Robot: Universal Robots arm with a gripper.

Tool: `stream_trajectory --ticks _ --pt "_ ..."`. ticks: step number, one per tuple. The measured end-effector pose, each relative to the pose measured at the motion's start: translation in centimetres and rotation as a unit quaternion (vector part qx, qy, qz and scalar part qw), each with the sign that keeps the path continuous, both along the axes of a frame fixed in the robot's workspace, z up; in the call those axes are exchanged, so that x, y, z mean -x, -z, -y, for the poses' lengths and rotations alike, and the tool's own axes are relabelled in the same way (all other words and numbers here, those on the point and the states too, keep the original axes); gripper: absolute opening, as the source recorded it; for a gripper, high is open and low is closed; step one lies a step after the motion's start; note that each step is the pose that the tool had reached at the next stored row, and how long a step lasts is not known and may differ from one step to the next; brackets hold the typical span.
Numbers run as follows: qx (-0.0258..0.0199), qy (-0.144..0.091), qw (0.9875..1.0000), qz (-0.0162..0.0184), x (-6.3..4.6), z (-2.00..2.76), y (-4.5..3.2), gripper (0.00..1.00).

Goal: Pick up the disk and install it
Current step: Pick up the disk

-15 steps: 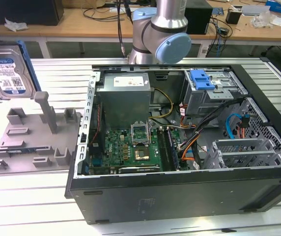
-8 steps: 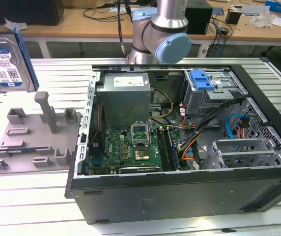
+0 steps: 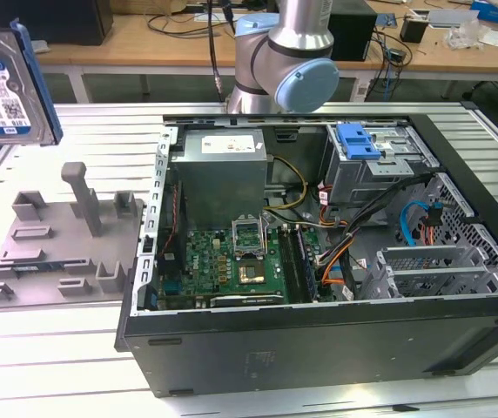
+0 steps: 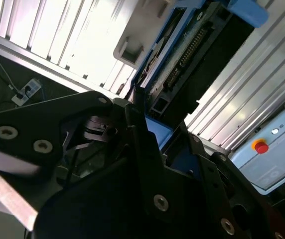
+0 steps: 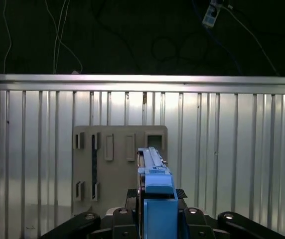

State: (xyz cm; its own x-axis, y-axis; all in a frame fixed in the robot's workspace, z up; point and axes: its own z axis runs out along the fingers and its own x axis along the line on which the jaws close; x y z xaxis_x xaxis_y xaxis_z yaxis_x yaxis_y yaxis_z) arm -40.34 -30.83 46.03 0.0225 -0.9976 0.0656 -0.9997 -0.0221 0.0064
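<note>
Your black gripper (image 5: pixel 157 201) clamps the blue-framed silver-grey hard disk (image 3: pixel 3 87) above the grey plastic holder (image 3: pixel 57 252) — lift it upright, clear of the holder's posts.

You have the disk (image 3: pixel 3 87) up in the air at the exterior view's left edge, well clear of the table (image 3: pixel 49 348). It stands nearly on edge, slightly tilted. Its silver-grey face and white-and-blue label are turned to that camera, and the blue plastic frame (image 3: pixel 42 87) runs down its side toward the exterior view's right. In the first wrist view you see it edge-on, thin and upright, clamped in the gripper (image 5: pixel 158 211). In the second wrist view its dark underside and connector row (image 4: pixel 187 52) face you.
</note>
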Motion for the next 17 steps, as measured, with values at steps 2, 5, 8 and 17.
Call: stream_trajectory --ticks 2,5,8,17 --pt "0.0004 0.000 1.0000 0.0001 0.0 0.00 -0.84 0.37" --pt "0.0008 0.000 1.0000 0.0000 -0.1 0.00 -2.12 0.37" --pt "0.0011 0.000 1.0000 0.0001 -0.2 0.00 -3.19 0.37" --pt "0.0017 0.000 1.0000 0.0001 -0.5 0.00 -5.34 0.37"
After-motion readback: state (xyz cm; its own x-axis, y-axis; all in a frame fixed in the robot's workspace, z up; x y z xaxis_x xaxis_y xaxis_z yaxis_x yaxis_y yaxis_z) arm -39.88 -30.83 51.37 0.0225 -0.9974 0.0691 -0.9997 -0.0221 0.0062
